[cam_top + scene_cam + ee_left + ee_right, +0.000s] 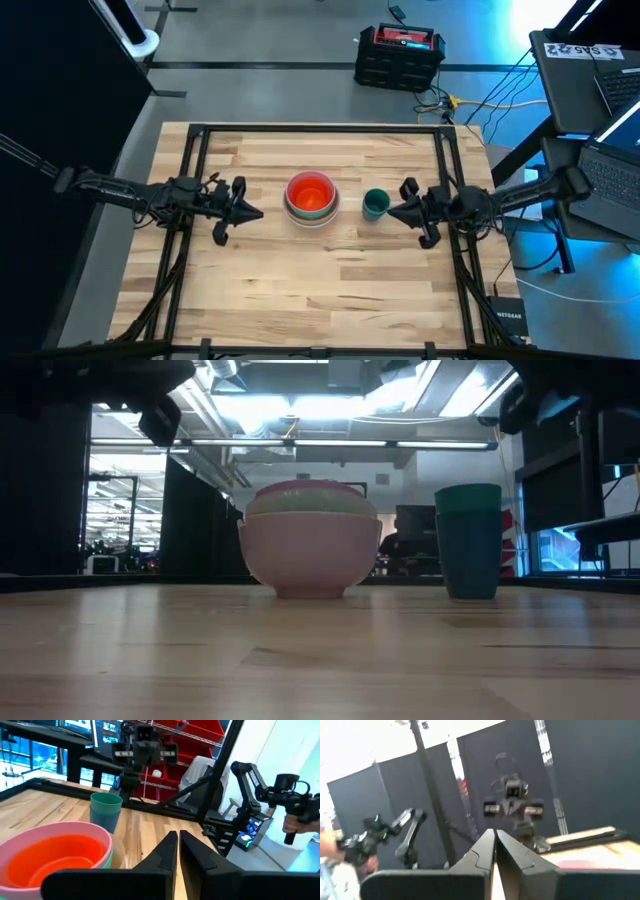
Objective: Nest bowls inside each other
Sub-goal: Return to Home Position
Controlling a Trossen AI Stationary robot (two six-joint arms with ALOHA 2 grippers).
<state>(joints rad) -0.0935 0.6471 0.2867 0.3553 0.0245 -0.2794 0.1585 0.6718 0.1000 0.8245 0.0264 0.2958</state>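
The nested bowls (311, 197), red-orange innermost inside pink, are sitting as one stack at the middle of the tabletop (320, 290). The teal cup (375, 204) is standing just beside the stack, on the right arm's side. The left claw (258, 212) is hovering near the stack, fingers pressed together and empty. The right claw (390, 211) is facing it from just beyond the cup, likewise closed and empty.
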